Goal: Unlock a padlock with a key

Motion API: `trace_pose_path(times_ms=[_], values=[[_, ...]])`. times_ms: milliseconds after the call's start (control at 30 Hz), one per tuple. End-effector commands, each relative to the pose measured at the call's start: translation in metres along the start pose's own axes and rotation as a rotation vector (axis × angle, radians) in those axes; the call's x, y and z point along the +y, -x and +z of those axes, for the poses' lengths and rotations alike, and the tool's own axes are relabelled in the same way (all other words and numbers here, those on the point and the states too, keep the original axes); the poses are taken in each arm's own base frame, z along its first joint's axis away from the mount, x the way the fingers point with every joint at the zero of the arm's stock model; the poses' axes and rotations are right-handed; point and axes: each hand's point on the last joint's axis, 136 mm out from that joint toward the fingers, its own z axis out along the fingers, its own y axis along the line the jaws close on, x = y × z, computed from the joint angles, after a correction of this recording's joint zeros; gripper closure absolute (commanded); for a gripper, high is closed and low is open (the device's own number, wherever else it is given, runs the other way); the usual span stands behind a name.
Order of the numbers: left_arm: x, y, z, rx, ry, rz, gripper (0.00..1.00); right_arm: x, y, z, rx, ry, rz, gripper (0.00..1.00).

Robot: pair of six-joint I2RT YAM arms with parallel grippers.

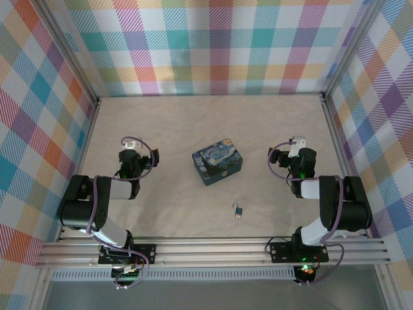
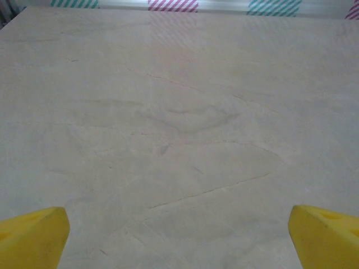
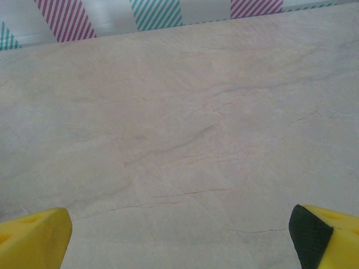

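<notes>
The padlock [image 1: 238, 209] is a tiny dark grey-blue piece with a yellowish bit, lying on the table in front of the painted tin, between the two arms. I cannot make out a key apart from it. My left gripper [image 1: 133, 147] is moving over the left of the table, well away from the padlock. In the left wrist view that gripper [image 2: 179, 241] is open, its yellow fingertips [image 2: 32, 236] far apart over bare table. My right gripper [image 1: 292, 148] sits at the right. The right wrist view shows it [image 3: 179, 241] open too, with nothing between its fingertips [image 3: 35, 235].
A blue-and-yellow night-sky painted tin [image 1: 218, 162] stands at the table's middle, lid shut. Plaid walls [image 1: 213, 45] close in the back and both sides. A metal rail [image 1: 213, 248] carrying both arm bases runs along the near edge.
</notes>
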Motion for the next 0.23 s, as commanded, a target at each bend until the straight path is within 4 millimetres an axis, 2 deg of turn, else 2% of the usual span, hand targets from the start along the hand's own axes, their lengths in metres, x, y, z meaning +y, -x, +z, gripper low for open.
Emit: trace_pose_path(times_ms=[0,200], values=[[-0.0021,-0.0041,0.0012,0.024,-0.026,-0.017,0.0,0.0039,0.0043,0.0029,-0.004,0.017,-0.033,0.0],[-0.0023,-0.0041,0.0013,0.025,-0.027,-0.017,0.0,0.0093,0.0038,0.0043,0.005,0.033,-0.051,0.0]])
